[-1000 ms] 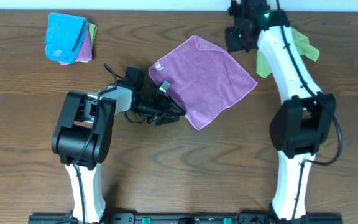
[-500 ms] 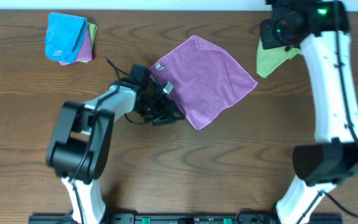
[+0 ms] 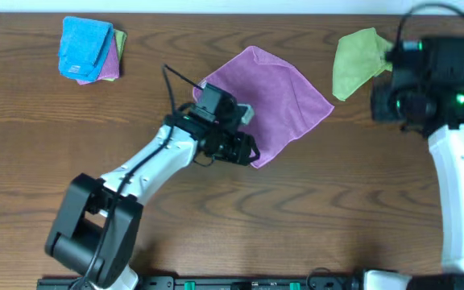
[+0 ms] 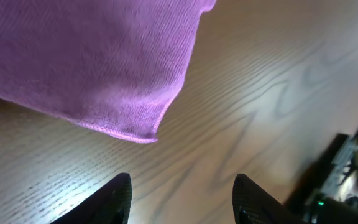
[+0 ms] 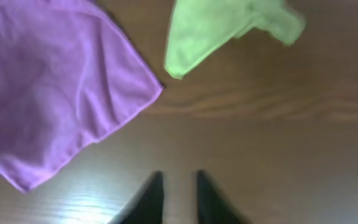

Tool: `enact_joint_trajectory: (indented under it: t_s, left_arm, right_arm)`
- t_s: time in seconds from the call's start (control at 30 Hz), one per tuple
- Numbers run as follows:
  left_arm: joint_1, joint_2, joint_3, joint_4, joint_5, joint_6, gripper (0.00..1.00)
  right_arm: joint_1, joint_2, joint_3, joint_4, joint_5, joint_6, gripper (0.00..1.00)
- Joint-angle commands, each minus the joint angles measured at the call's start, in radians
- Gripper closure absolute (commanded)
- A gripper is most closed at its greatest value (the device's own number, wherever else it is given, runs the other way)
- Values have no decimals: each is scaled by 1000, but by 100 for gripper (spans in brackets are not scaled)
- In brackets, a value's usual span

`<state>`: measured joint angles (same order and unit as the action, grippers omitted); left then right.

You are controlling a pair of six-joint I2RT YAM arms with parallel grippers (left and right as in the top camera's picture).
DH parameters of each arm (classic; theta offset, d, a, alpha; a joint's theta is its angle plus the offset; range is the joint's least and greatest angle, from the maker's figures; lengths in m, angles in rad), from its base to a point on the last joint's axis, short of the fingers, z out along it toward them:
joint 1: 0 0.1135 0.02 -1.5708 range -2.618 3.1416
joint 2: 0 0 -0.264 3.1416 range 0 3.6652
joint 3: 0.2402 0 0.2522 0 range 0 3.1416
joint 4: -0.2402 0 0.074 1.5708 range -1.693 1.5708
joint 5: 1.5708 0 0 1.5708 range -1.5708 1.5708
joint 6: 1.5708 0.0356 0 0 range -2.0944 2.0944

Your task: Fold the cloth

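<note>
The purple cloth (image 3: 276, 97) lies spread flat as a diamond in the middle of the table. Its white tag is hidden under my left arm. My left gripper (image 3: 246, 151) hovers at the cloth's lower-left edge, near the bottom corner. In the left wrist view the cloth's corner (image 4: 98, 62) lies just ahead of my left gripper (image 4: 182, 199), which is open and empty above bare wood. My right gripper (image 5: 179, 196) is empty, with the jaws a narrow gap apart. It is over bare table to the right of the cloth (image 5: 55, 93).
A lime-green cloth (image 3: 357, 60) lies crumpled at the back right and also shows in the right wrist view (image 5: 222, 25). A folded bright blue cloth (image 3: 85, 47) sits on a small stack at the back left. The right arm's wrist (image 3: 419, 80) is beside the green cloth.
My left gripper has moved right along the cloth's lower-left edge toward its bottom corner. My right arm has swung from the back of the table out to the right, away from the green cloth.
</note>
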<state>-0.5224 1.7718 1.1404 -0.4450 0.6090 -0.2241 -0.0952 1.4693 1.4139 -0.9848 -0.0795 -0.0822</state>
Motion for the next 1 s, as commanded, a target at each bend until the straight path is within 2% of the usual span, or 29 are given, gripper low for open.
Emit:
enact_joint_trajectory:
  t_s: [0.0,0.07,0.2,0.43,0.5,0.97]
  left_arm:
    - [-20,35,-1,-11,-130,-70,46]
    - [-29,54,-1,-12,-142,-100,45]
    - [-56,91,-1,-19,-145,-117,43]
    - [-94,100,-1,-18,-146,-117,34]
    - [-94,102,-1,-13,-148,-117,22]
    - [-93,106,-1,29,-84,-147,17]
  right_arm:
    - [-48,3,-162,85,-259,-32,63]
    - [-55,43,-229,146,-305,-31,54]
    - [-48,163,-238,217,-370,-27,52]
    - [-47,254,-238,350,-373,-8,47]
    - [-47,284,-238,401,-373,23,46]
    - [-47,392,-238,665,-375,192,48]
